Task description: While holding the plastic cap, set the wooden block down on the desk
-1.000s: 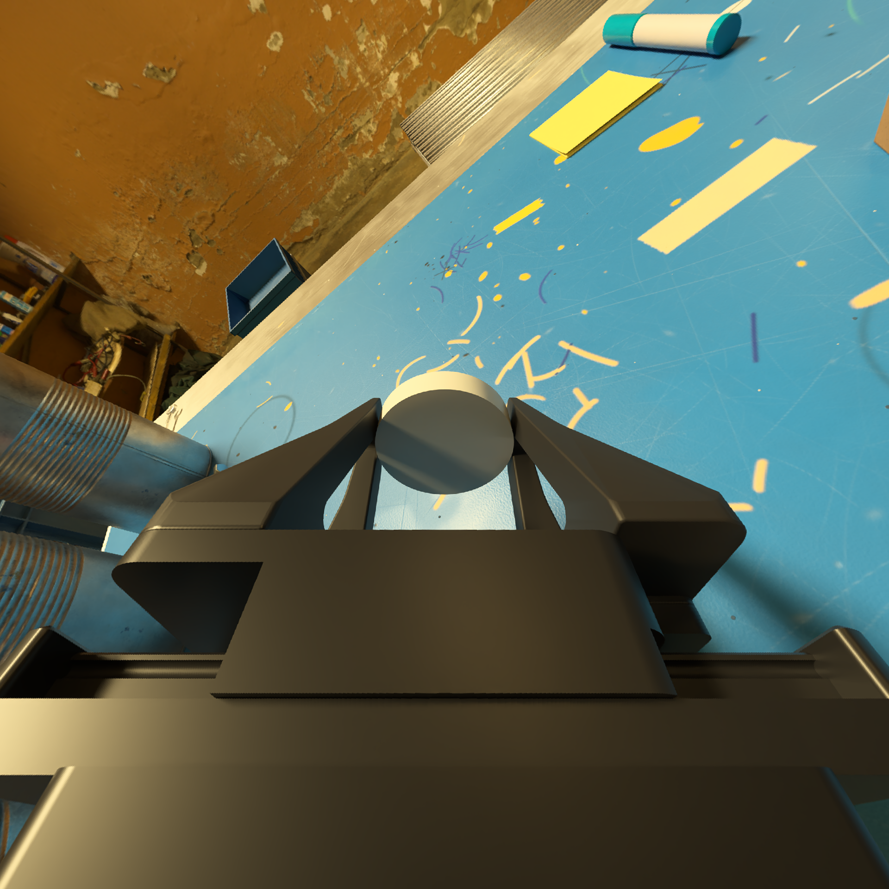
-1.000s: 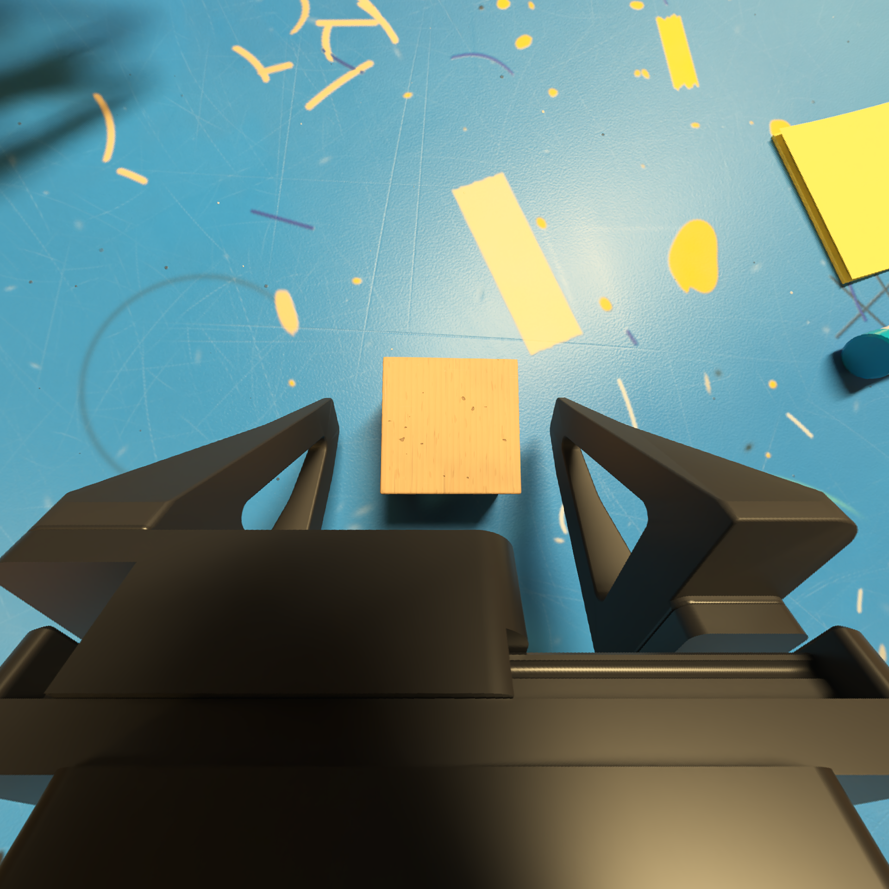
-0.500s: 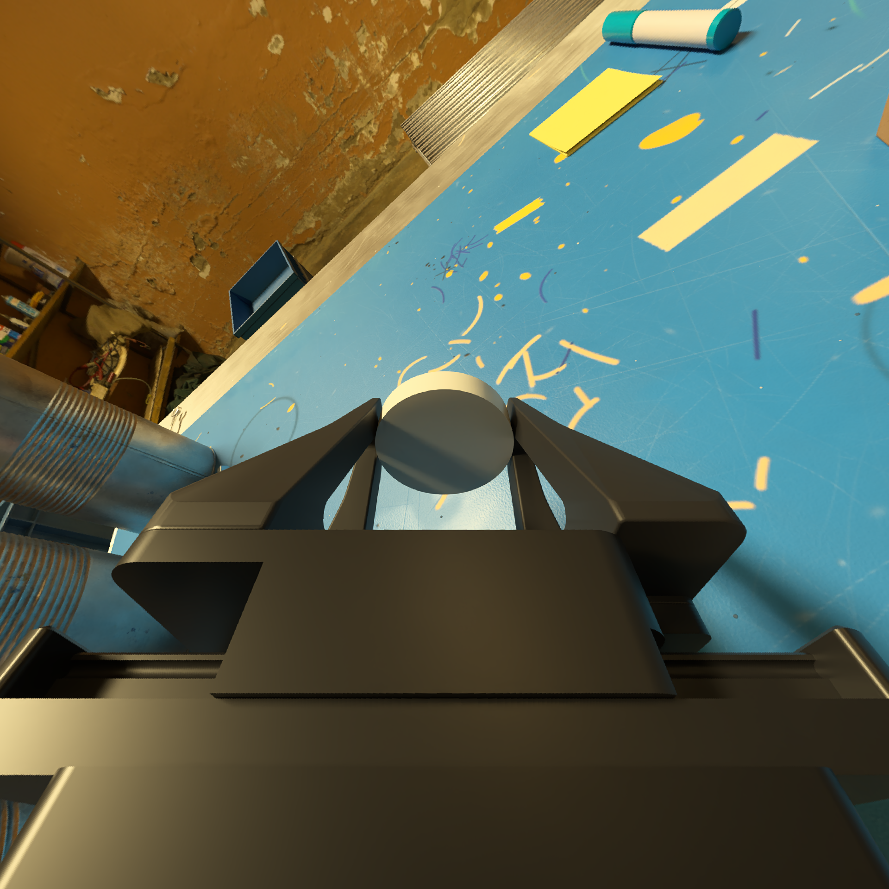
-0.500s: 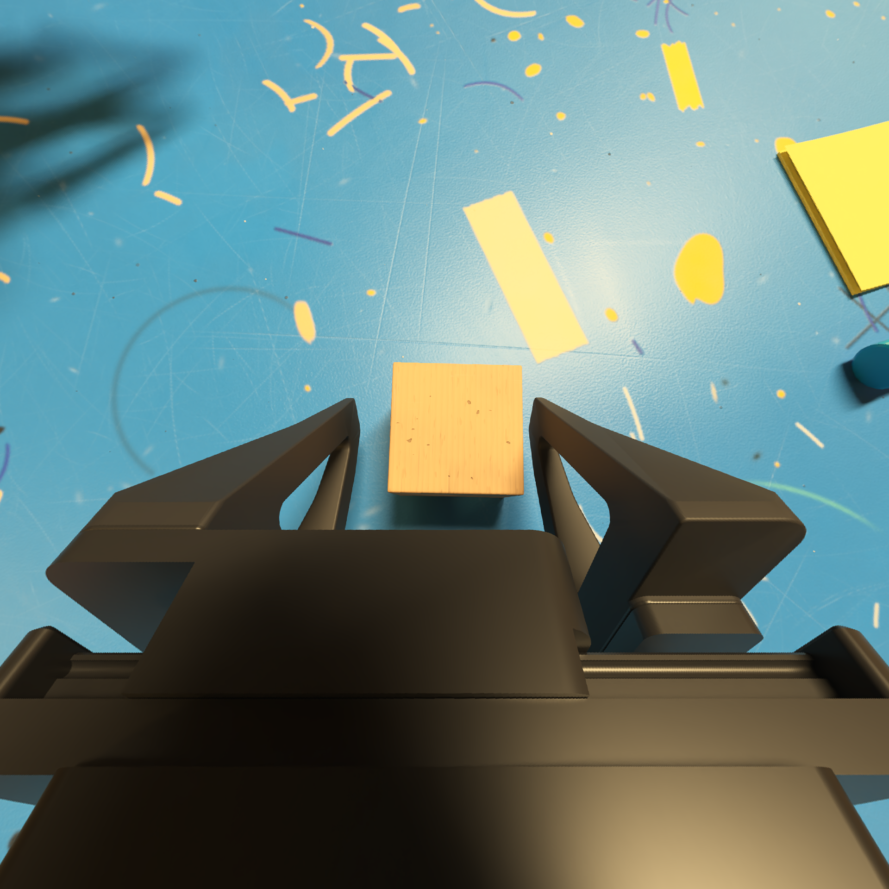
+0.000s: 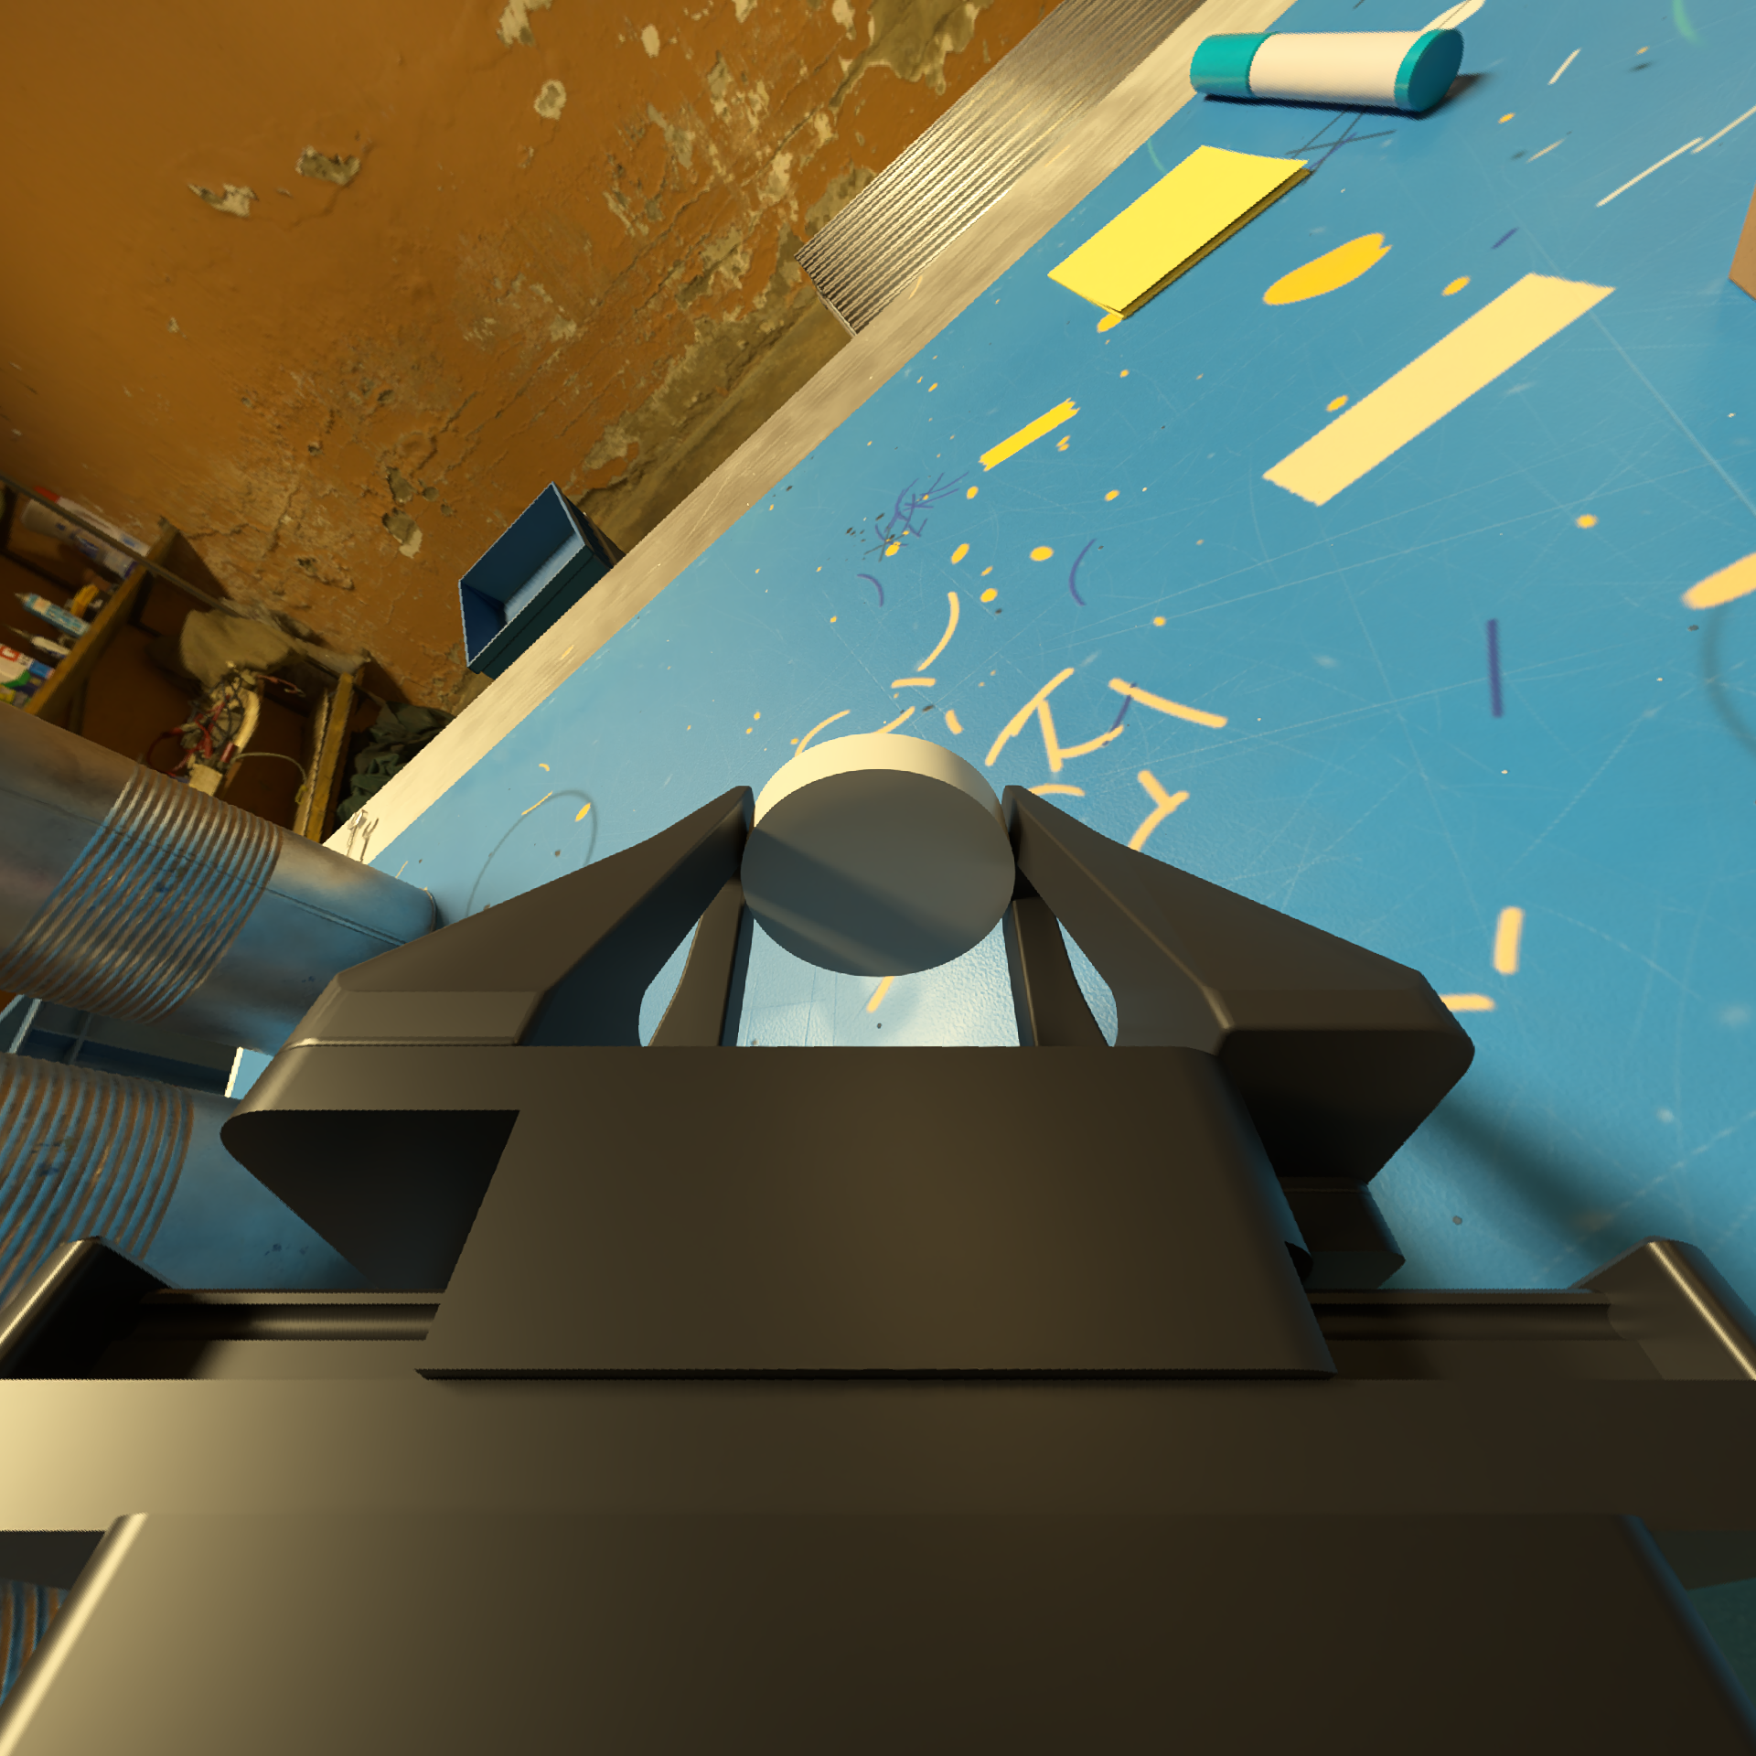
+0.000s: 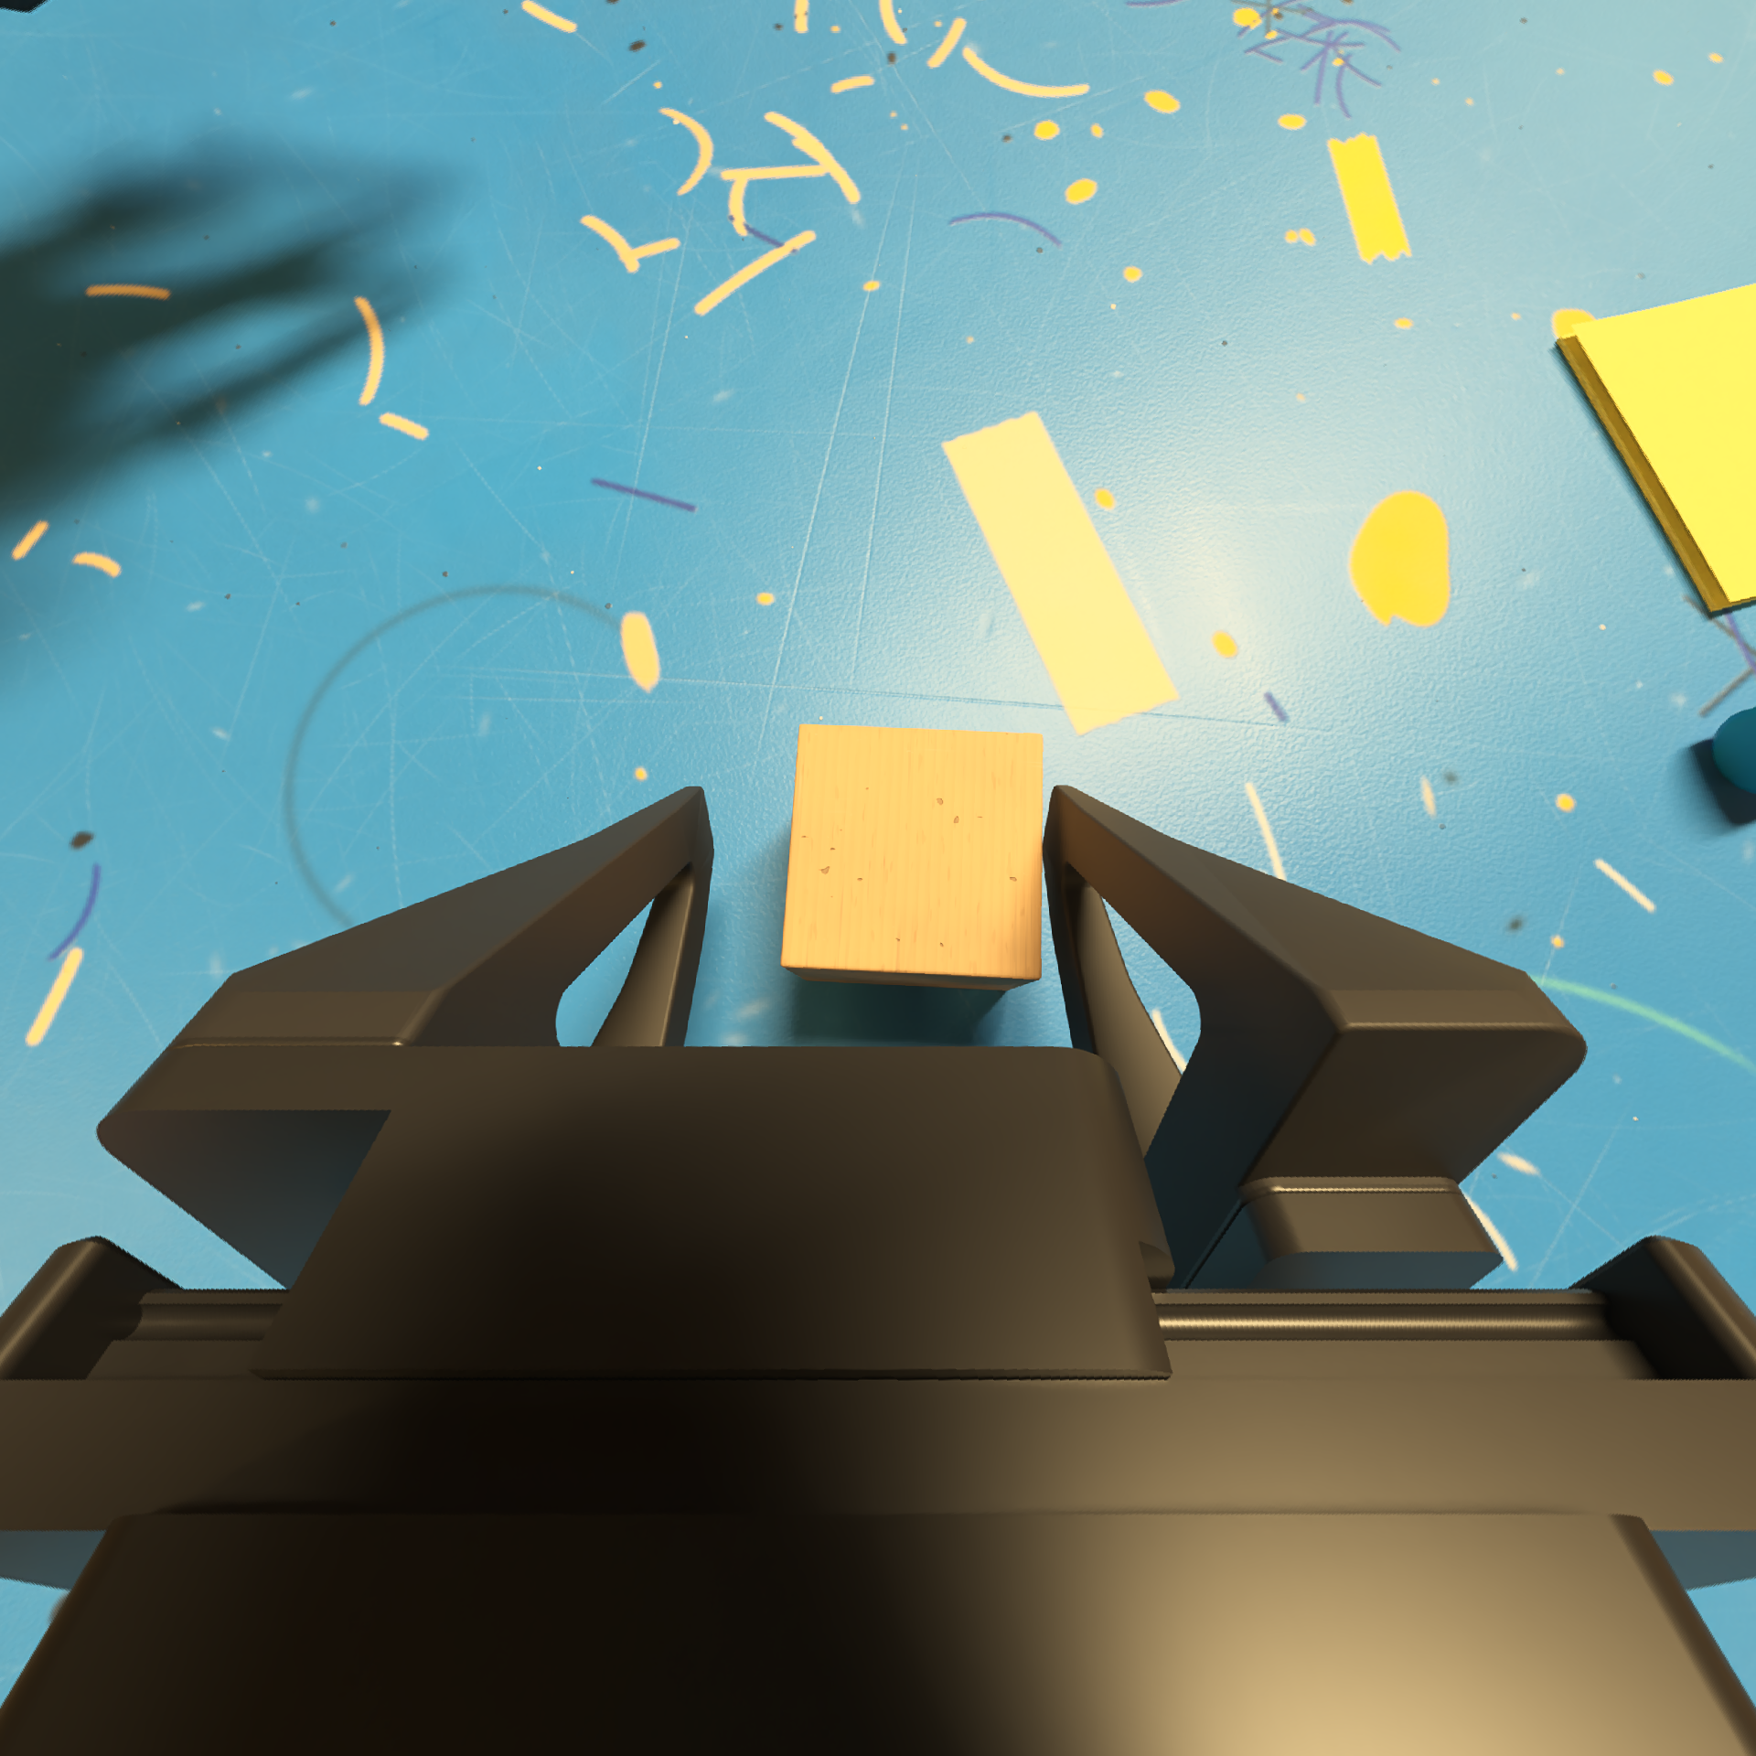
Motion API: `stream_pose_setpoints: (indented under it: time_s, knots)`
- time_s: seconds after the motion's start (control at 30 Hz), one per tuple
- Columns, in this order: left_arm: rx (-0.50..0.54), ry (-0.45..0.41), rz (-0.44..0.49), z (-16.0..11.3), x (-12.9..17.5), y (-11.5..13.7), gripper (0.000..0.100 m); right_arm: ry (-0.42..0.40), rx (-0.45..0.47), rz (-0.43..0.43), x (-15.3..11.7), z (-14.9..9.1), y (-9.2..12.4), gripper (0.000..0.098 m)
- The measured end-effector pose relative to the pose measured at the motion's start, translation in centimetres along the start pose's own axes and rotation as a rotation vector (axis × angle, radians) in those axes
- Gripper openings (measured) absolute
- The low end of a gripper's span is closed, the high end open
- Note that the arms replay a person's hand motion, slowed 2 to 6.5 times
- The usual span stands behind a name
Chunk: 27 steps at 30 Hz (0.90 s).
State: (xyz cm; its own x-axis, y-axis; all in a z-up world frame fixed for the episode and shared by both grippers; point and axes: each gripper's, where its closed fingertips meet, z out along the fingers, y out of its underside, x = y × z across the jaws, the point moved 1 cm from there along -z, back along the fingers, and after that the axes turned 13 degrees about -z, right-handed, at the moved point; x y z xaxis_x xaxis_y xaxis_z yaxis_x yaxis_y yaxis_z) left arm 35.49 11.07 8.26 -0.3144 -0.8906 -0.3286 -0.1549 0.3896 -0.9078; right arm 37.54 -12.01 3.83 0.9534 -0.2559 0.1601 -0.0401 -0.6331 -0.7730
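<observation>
A round pale plastic cap [image 5: 879, 855] is clamped between the fingers of my left gripper [image 5: 876, 808], which is shut on it and holds it above the blue desk [image 5: 1378, 760]. A light wooden block [image 6: 912, 855] rests on the desk [image 6: 475, 475] between the fingers of my right gripper [image 6: 879, 798]. The right finger [image 6: 1069, 855] is at the block's side. A strip of blue desk shows between the left finger [image 6: 689, 855] and the block, so this gripper is open around it.
A yellow sticky pad [image 5: 1178, 228] [image 6: 1691, 447] and a teal-and-white glue stick [image 5: 1330, 66] lie at the far side. A pale tape strip [image 6: 1055, 570] lies just beyond the block. The desk's metal edge [image 5: 665, 532], a blue bin [image 5: 532, 589] and ribbed ducts [image 5: 143, 893] are left.
My right gripper's jaws have narrowed around the block, from wide open to nearly on its sides. The block stays on the desk. The left gripper still holds the cap, barely moved.
</observation>
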Motion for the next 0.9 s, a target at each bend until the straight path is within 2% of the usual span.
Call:
stream_pose_setpoints:
  time_s: [0.9]
  knots:
    - [0.011,-0.016,0.008,-0.38,-0.34,-0.04,0.043,-0.010,0.019,0.006,0.01,-0.06,-0.17,0.0563]
